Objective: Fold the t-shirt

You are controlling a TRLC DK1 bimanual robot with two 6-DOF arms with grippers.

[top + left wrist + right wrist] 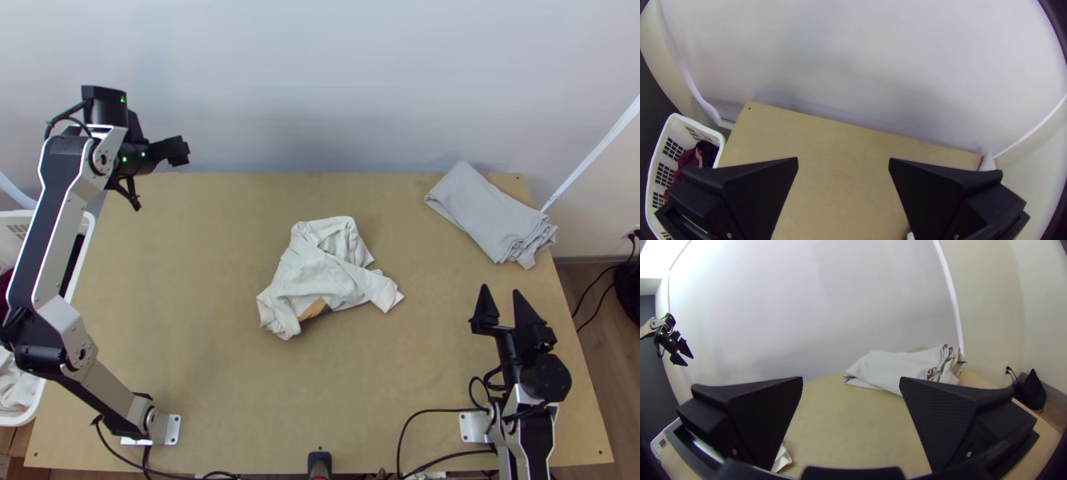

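Top view, item: off-white cotton-looking t-shirt [320, 272], bunched and twisted at the middle of the light wooden table [200, 368], a tan-brown patch [314, 310] exposed at its six o'clock edge.
Handling, t-shirt: likely light, limp and soft, not fragile; layers may slide over each other or come up together.
Hold, t-shirt: loose tip at four o'clock, perhaps a sleeve, offers an easy pinch; the crumpled seven o'clock end could serve for a second grip. Lifting by both should help shake out the twist before folding.
Left gripper [843, 162]: black, flat fingers spread wide, nothing between; raised at ten o'clock from the shirt.
Right gripper [852, 379]: fingers well parted, nothing held; at three o'clock from the shirt.
Container: white plastic basket [711, 130] with latticed walls, nine o'clock, beside the table.
Contents: dark red cloth [686, 161], black cloth [708, 152] and pale cloth [18, 384], all loosely heaped.
Uncontained: pale grey folded cloth [488, 212], two o'clock, near the table's far corner.
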